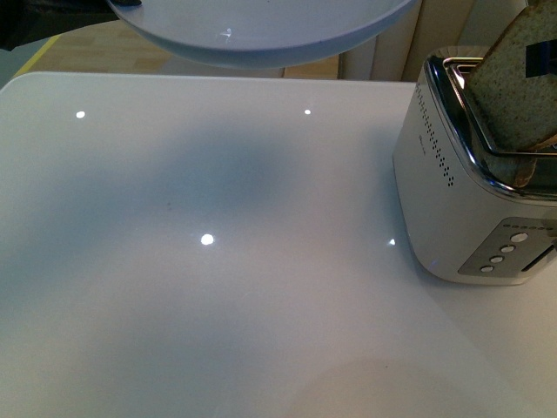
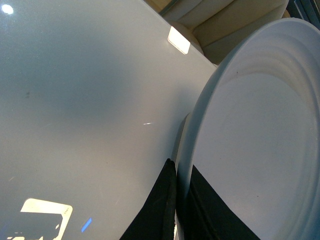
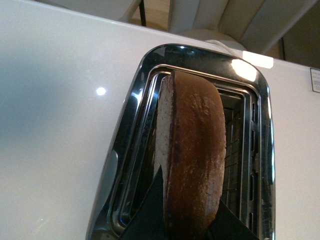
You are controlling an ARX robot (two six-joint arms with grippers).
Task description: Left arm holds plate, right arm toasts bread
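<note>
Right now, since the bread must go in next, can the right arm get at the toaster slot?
Probably yes: the right gripper holds the bread upright over the open slot, with nothing in between.

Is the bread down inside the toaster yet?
Not fully: the bread stands upright, mostly above the toaster, pinched by the right gripper.

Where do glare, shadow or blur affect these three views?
Front view: pinpoint glints on the glossy table, and a soft grey shadow beneath the raised plate. Left wrist view: bright rectangular reflections on the table; the plate is close and slightly soft. Right wrist view: a hot highlight on the toaster rim; the bread is reasonably sharp.
</note>
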